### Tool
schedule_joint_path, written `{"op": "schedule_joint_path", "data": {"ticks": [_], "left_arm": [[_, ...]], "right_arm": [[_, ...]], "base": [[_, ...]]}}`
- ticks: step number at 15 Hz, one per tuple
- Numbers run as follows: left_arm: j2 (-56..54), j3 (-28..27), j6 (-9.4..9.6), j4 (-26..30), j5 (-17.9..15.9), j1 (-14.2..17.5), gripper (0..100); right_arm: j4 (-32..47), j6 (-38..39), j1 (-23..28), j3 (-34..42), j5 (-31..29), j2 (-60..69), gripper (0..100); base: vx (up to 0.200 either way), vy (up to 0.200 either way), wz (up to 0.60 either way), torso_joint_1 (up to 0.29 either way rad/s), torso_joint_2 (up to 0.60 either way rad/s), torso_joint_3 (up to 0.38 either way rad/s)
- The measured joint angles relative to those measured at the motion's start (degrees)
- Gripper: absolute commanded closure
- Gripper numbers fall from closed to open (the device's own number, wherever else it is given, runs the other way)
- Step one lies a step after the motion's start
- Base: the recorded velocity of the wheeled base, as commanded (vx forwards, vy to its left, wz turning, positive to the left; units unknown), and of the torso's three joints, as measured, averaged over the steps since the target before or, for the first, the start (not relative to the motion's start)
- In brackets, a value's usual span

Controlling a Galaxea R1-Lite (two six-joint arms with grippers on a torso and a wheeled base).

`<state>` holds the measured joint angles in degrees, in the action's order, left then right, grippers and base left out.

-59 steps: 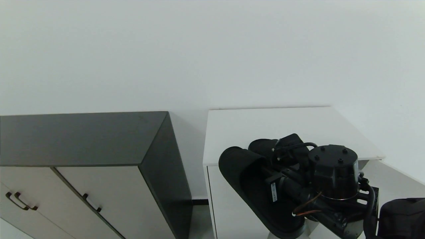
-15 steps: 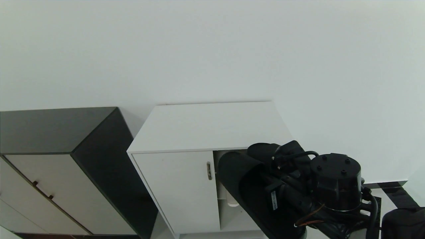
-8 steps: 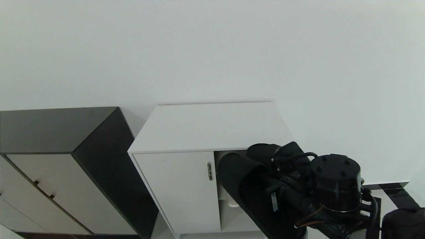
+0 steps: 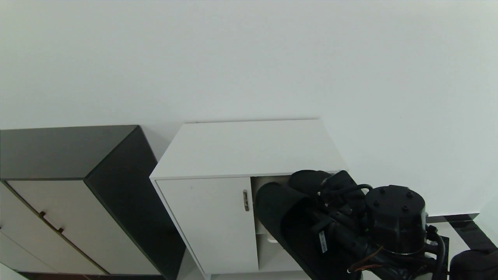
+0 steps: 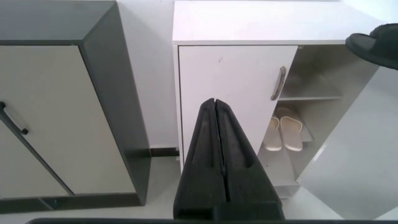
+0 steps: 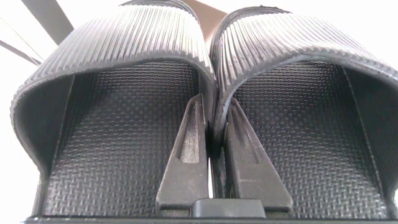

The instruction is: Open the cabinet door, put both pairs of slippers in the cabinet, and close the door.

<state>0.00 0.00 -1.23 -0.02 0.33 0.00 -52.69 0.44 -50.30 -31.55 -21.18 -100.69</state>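
The right gripper (image 6: 216,115), clamped on the black slippers' (image 6: 118,143) touching inner walls, should enter the cabinet's (image 4: 249,147) open side level. The left gripper (image 5: 215,109) is closed and empty.

We note the left gripper (image 5: 216,102) pressed together, the right gripper (image 6: 213,104) pinching the black slippers (image 6: 118,68) by their adjoining walls.

Right bay (image 5: 323,74): door open, room left above shelf (image 5: 309,94).
Under shelf: partly taken by white slippers (image 5: 289,129).
Left door (image 5: 233,93): shut.
Black slippers (image 4: 284,217): held before bay.
Dark cabinet (image 5: 106,93): close alongside.
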Motion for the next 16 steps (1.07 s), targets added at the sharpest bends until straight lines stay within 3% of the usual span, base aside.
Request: {"op": "schedule_joint_path", "data": {"ticks": [7, 16], "left_arm": [[0.0, 0.0, 0.0, 0.0, 0.0, 0.0, 100], [0.1, 0.0, -0.05, 0.0, 0.0, 0.0, 100]], "right_arm": [[0.0, -0.2, -0.1, 0.2, 0.0, 0.0, 100], [0.0, -0.2, -0.2, 0.6, 0.1, -0.1, 100]], "base": [[0.0, 0.0, 0.0, -0.164, 0.37, 0.208], [0.0, 0.0, 0.0, -0.225, 0.54, 0.311]]}}
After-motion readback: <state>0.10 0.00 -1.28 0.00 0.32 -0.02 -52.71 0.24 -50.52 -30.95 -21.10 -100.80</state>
